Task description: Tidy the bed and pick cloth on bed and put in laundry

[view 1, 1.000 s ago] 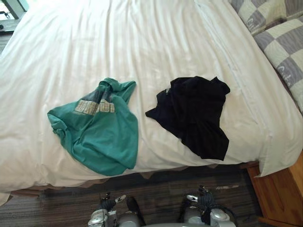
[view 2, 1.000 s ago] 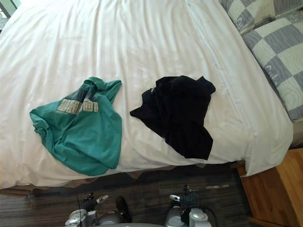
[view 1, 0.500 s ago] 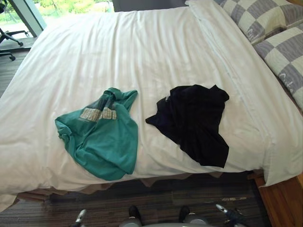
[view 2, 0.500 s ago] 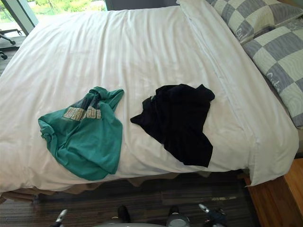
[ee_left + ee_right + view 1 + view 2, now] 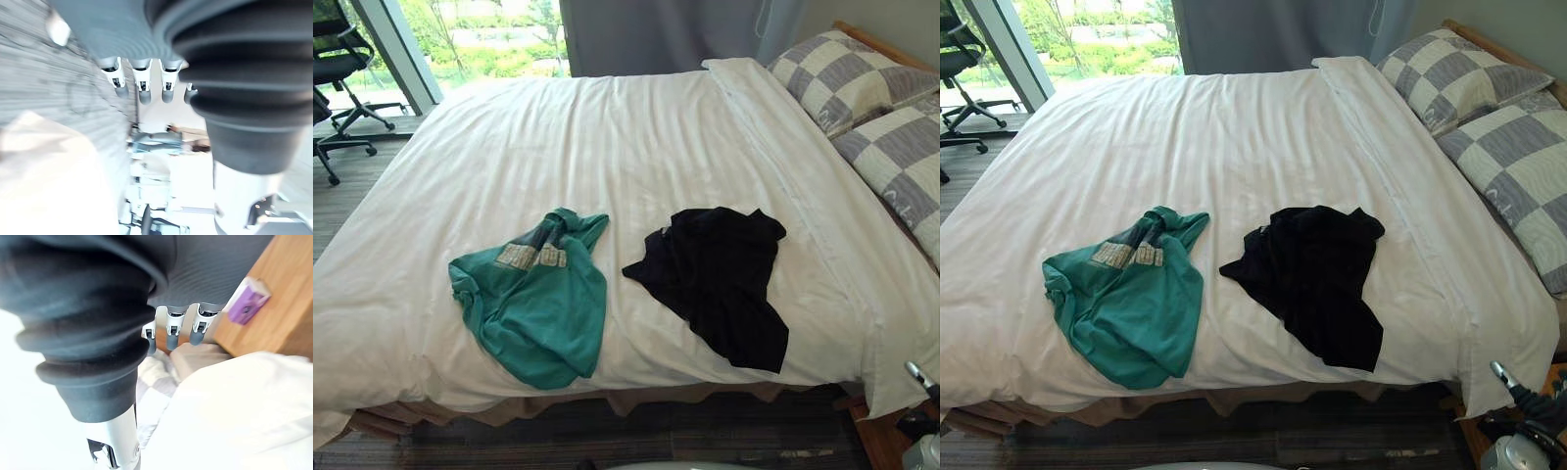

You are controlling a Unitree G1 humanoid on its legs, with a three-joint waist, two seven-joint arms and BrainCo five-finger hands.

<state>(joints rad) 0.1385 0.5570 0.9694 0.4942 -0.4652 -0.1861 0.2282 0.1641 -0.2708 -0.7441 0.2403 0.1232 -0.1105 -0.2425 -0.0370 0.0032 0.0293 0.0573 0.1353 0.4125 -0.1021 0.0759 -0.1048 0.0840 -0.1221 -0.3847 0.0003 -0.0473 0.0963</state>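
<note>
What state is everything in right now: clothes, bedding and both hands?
green shirt: crumpled on the duvet, untouched.
black garment: crumpled beside it, apart, untouched.
duvet: spread smooth.
checked pillows: lying at the bed's head.
left hand: open, empty.
right hand: open, empty.

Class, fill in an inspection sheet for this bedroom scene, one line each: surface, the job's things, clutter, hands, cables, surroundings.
Surface: white duvet, spread over the bed, lightly wrinkled.
Job's things: green T-shirt crumpled near the front edge, to the robot's left; black garment to its right, apart from it.
Clutter: small purple object on a wooden surface, seen in the right wrist view.
Hands: left hand open, holding nothing; right hand open, holding nothing.
Cables: nothing seen.
Surroundings: checked pillows at the head end, far right; office chair by the window; grey curtain.
</note>
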